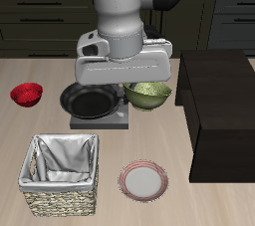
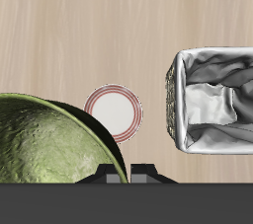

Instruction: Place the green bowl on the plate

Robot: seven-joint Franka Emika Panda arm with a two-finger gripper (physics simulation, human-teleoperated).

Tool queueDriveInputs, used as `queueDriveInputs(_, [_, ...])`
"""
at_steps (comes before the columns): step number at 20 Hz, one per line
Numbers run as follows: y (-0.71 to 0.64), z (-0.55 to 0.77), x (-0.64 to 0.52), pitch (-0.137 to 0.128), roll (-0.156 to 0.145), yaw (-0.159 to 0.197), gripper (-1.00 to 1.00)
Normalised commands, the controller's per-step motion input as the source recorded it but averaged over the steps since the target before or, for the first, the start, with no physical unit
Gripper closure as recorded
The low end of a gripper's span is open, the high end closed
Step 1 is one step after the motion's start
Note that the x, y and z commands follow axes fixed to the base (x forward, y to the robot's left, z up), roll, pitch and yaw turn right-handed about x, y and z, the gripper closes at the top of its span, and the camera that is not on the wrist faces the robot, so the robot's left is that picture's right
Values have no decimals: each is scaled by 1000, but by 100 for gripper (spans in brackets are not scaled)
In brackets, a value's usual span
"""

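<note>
The green bowl (image 1: pixel 149 96) hangs at my gripper (image 1: pixel 135 81), above the table beside the frying pan. The gripper's hand hides part of the bowl's rim, and the fingers appear shut on it. In the wrist view the green bowl (image 2: pixel 44 144) fills much of the frame, close to the camera, with its olive speckled surface showing. The plate (image 1: pixel 143 181), white-grey with a pinkish-red rim, lies near the table's front edge, well forward of the bowl. In the wrist view the plate (image 2: pixel 113 112) lies on the wood far below, just past the bowl's edge.
A black frying pan (image 1: pixel 90 101) sits on a grey stove base beside the bowl. A small red bowl (image 1: pixel 27 94) lies farther out. A wicker basket (image 1: pixel 62 175) with a cloth lining stands beside the plate, and also shows in the wrist view (image 2: pixel 212 100). A dark cabinet block (image 1: pixel 221 111) stands at the table's side.
</note>
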Motion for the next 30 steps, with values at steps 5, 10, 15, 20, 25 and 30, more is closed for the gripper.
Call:
queueDriveInputs(5, [84, -157, 62, 11, -3, -16, 100])
queueDriveInputs(10, [146, -164, 87, 16, 1, -22, 100])
queueDriveInputs(15, [132, -140, 67, 9, 8, -4, 100])
queueDriveInputs(20, [38, -187, 64, 17, -12, -4, 100])
queueDriveInputs(25, [10, -218, 35, 22, -11, -4, 100])
queueDriveInputs(30, [59, -282, 5, 30, 3, 6, 100])
